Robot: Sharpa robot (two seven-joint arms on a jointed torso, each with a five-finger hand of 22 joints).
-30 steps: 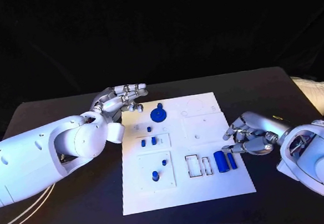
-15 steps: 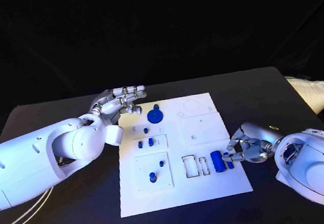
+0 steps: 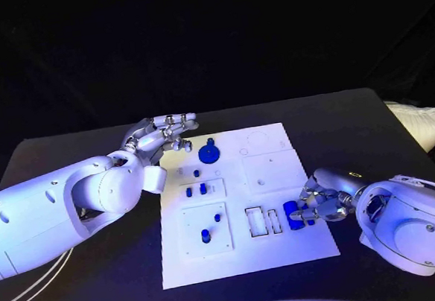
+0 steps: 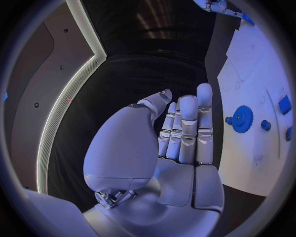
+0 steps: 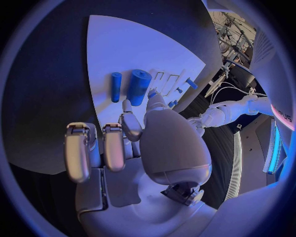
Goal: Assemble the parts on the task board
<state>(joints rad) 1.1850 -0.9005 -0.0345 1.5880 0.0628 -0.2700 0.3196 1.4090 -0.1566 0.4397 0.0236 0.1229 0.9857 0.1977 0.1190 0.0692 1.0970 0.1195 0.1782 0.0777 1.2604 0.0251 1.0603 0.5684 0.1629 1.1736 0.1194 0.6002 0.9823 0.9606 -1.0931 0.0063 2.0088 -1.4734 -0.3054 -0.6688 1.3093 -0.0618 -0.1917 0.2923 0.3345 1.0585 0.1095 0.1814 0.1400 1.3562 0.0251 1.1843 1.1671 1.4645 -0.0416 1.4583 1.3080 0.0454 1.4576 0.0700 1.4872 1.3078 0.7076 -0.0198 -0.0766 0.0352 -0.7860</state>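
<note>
right hand (image 3: 322, 203) fingers apart, empty, beside thick blue plastic cylinder (image 3: 291, 212) at board's (image 3: 285, 250) 4 o'clock; rigid, light, probably slick: grip mid-barrel. left hand (image 3: 161, 135) open.

The right hand (image 5: 126, 148) is hovering over the task board (image 5: 132, 47), fingers curled, holding nothing. Two blue cylinders (image 5: 129, 86) are lying side by side just beyond its fingertips.

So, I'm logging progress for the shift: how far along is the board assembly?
Early to midway, I'd judge. Looking done: the blue gear and small pegs stand on the task board. In hand: nothing yet; the right hand reaches at two loose blue cylinders beside empty slots. The left hand hovers open near the board's far corner.
</note>
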